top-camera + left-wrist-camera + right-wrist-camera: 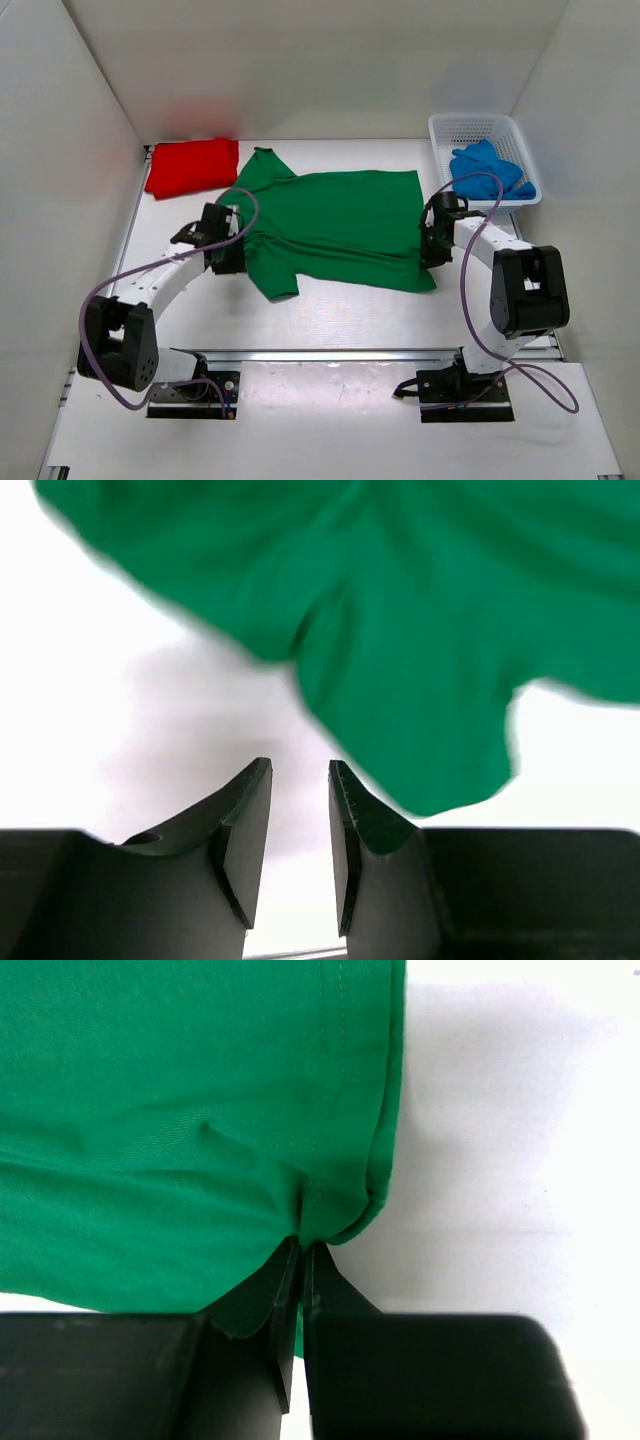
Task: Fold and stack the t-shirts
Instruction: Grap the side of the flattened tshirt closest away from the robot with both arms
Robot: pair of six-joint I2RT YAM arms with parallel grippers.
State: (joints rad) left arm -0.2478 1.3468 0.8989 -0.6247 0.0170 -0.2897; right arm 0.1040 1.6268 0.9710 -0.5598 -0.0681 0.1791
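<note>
Roughly in the middle of the table (330,325), the green t-shirt (330,225) lies spread flat. Its long axis runs left to right across the top view. The neck end points to the left of the frame and the hem to the right. One short sleeve sticks out toward the upper left and the other toward the lower left.

The red t-shirt (192,167) lies as a compact folded block in the upper left of the frame, just beyond the green one's upper sleeve. The blue t-shirt (490,172) sits bunched inside the white mesh basket (480,125) at the upper right.

The left gripper (238,250) is at the shirt's left edge, beside the lower sleeve. In the left wrist view the left gripper (300,775) has its fingers a narrow gap apart, with only white table visible between them. The green t-shirt (400,630) fills the upper right of that frame, and one lobe of it hangs down to the tip of the right-hand finger. Whether cloth and finger touch there cannot be told.

The right gripper (428,245) is at the hem, on the right edge of the shirt toward its lower corner. In the right wrist view the right gripper (303,1252) has its fingers pressed together on a small fold of the green t-shirt (150,1110). The stitched hem runs up the frame from the pinch, and the cloth puckers around the fingertips.
</note>
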